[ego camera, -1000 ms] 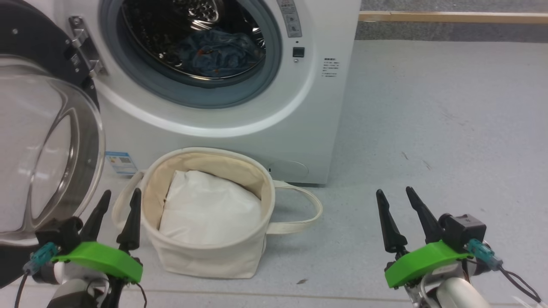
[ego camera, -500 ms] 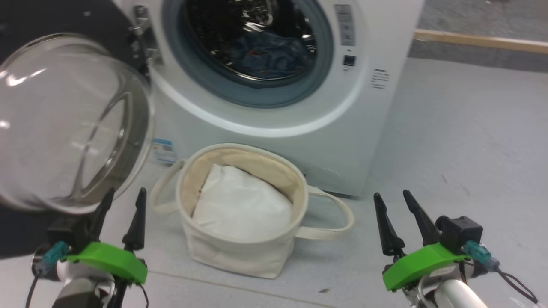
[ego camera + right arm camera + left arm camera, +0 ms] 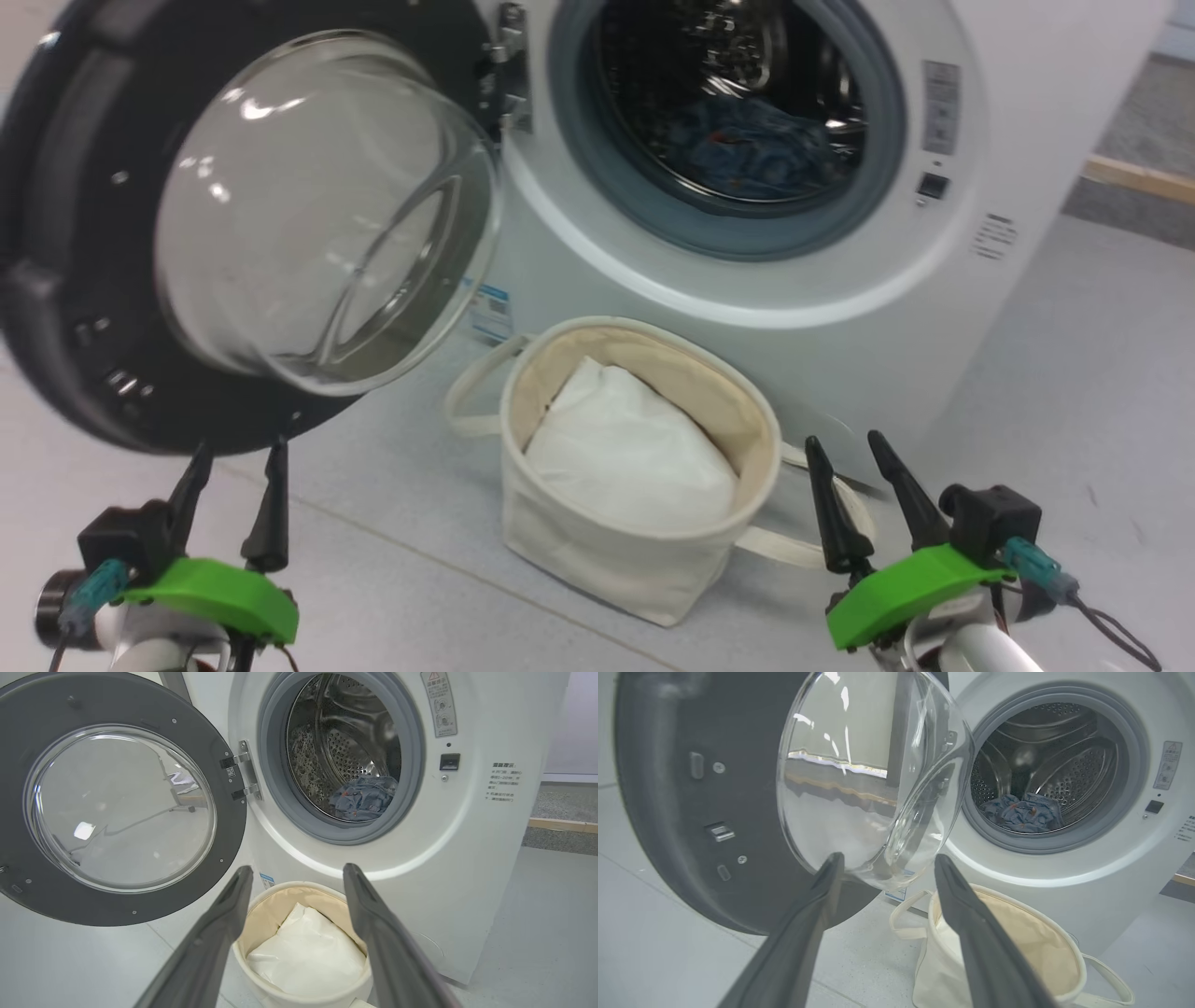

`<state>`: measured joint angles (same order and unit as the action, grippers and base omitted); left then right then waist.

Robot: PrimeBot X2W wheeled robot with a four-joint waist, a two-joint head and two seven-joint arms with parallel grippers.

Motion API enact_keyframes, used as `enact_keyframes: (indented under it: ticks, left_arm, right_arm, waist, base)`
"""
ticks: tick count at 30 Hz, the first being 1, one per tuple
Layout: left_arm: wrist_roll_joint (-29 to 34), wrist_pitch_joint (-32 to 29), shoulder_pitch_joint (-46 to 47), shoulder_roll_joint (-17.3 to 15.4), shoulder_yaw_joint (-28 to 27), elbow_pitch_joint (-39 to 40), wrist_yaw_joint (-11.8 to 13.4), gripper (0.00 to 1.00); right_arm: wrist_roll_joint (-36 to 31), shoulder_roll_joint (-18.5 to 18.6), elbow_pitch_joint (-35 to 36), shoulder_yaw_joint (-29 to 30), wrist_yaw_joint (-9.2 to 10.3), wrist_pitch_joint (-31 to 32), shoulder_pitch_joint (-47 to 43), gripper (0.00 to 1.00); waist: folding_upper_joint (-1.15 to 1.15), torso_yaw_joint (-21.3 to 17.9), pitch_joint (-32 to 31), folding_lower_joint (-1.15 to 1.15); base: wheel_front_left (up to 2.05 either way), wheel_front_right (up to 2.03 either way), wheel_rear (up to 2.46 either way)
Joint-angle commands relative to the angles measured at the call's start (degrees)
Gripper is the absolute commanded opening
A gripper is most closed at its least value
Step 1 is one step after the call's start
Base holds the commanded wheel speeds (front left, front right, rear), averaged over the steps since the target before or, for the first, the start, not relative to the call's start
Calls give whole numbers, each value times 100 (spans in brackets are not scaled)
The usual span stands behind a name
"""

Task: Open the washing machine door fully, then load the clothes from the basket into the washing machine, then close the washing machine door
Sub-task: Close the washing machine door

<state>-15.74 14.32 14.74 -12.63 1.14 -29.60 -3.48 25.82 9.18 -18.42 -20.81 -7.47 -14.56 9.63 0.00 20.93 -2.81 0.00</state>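
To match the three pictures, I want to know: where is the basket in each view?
Head view: basket, lower centre.
Left wrist view: basket, lower right corner.
Right wrist view: basket, bottom centre, between the fingers.
Shared landmark: clothes in the drum above it.

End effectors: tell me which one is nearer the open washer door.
The left end effector, just below the door; the right end effector sits beside the basket.
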Motion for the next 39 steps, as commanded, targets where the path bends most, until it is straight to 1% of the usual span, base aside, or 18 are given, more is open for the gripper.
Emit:
enact_keyframes:
  ticks: [1,5,15,28,33,39]
  left_arm:
    - [37,68,111,-148,-248,224,34,100]
    - [26,68,42,-147,-318,243,4,100]
    - [-5,68,-211,-126,-638,580,19,100]
    - [4,68,-395,-41,-833,847,-33,100]
    - [-54,68,-321,29,-843,771,-91,100]
    - [-39,68,-224,7,-818,703,-143,100]
  right_arm:
    - [44,-24,147,-88,-2,-44,42,100]
    - [46,-27,141,-105,-2,-44,33,100]
    - [117,45,4,-431,-2,-44,470,100]
    - [201,80,-107,-633,-2,-44,735,100]
    - [202,55,-118,-599,-2,-44,716,100]
    - [172,9,-89,-508,-2,-44,646,100]
  waist:
    - [0,288,-67,0]
    - [0,541,-80,0]
    - [0,765,171,0]
    - [0,847,360,0]
    - [0,845,378,0]
    - [0,836,373,0]
  base:
    - [0,0,0]
    - [0,0,0]
    - [0,0,0]
    - [0,0,0]
    - [0,0,0]
    - [0,0,0]
